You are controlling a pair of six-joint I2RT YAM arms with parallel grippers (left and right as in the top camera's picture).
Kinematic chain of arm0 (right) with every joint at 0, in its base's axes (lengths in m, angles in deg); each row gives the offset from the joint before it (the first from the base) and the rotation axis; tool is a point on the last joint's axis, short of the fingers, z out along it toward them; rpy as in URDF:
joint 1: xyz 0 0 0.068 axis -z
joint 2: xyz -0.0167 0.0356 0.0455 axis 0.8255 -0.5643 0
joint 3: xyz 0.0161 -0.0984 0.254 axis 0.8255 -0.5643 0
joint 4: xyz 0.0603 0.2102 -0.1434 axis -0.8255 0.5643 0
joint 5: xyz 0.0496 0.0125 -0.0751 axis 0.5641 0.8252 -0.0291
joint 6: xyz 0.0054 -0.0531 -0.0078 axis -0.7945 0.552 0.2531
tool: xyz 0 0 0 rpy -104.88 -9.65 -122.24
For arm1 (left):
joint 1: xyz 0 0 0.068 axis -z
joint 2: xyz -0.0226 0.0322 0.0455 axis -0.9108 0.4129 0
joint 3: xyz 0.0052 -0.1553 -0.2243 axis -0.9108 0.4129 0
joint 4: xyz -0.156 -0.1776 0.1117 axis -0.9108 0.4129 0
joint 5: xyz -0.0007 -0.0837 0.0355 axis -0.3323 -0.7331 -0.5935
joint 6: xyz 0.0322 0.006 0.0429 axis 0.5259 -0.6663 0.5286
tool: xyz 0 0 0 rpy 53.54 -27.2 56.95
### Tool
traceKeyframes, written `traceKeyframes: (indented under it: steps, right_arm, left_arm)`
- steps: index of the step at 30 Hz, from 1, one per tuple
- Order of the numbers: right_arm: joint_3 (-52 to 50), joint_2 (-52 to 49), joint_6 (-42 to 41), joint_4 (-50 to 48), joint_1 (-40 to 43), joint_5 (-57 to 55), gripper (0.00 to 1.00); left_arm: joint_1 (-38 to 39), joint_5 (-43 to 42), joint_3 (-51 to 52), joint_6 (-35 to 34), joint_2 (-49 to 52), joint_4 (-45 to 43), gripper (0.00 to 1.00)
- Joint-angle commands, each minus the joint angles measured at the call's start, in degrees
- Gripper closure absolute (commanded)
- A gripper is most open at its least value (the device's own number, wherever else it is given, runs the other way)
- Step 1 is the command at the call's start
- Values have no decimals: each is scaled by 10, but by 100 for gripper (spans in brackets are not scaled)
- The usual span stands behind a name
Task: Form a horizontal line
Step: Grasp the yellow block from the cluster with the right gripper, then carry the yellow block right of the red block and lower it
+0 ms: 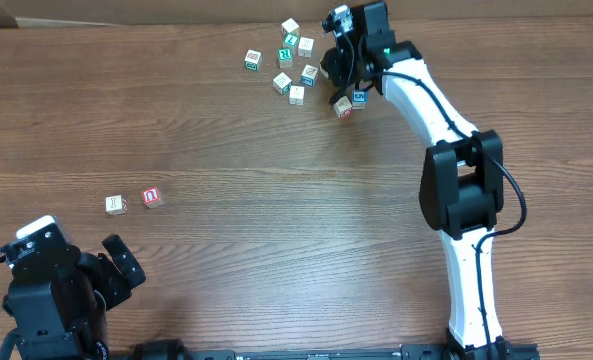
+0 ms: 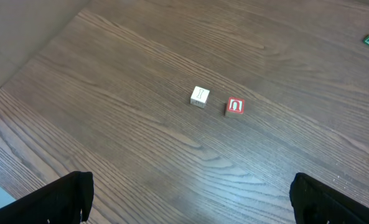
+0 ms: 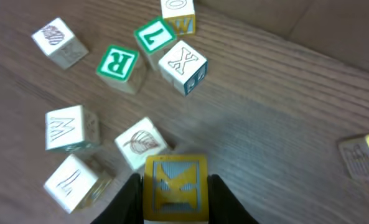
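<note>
My right gripper (image 3: 175, 193) is shut on a yellow block with a blue-lined face (image 3: 175, 184) and holds it just above the table by a loose cluster of letter blocks (image 1: 291, 62) at the far middle. In the overhead view the right gripper (image 1: 334, 72) is at the cluster's right edge. A white block (image 1: 115, 205) and a red block (image 1: 152, 197) lie side by side at the left, also shown in the left wrist view as the white block (image 2: 200, 96) and the red block (image 2: 234, 106). My left gripper (image 1: 121, 265) is open and empty, near the front left corner.
Next to the held block lie a leaf block (image 3: 139, 143), an M block (image 3: 69, 129), a green R block (image 3: 117, 63) and an X block (image 3: 183, 67). Two more blocks, one red (image 1: 343, 108) and one blue (image 1: 359, 97), lie under the right arm. A cardboard wall runs along the table's far edge.
</note>
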Motion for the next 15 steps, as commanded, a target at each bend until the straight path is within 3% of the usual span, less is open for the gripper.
traceKeyframes:
  steps: [1, 7, 10, 15]
  right_arm:
    - [22, 33, -16, 38, -2, -3, 78]
    - [26, 49, -22, 130, -33, 61, 79]
    - [26, 65, -74, 162, -66, 104, 81]
    - [25, 66, -112, 187, -116, 282, 84]
  left_arm:
    - [0, 1, 2, -9, -3, 0, 1]
    - [0, 1, 2, -9, -3, 0, 0]
    - [0, 1, 2, -9, -3, 0, 0]
    - [0, 1, 2, -9, -3, 0, 1]
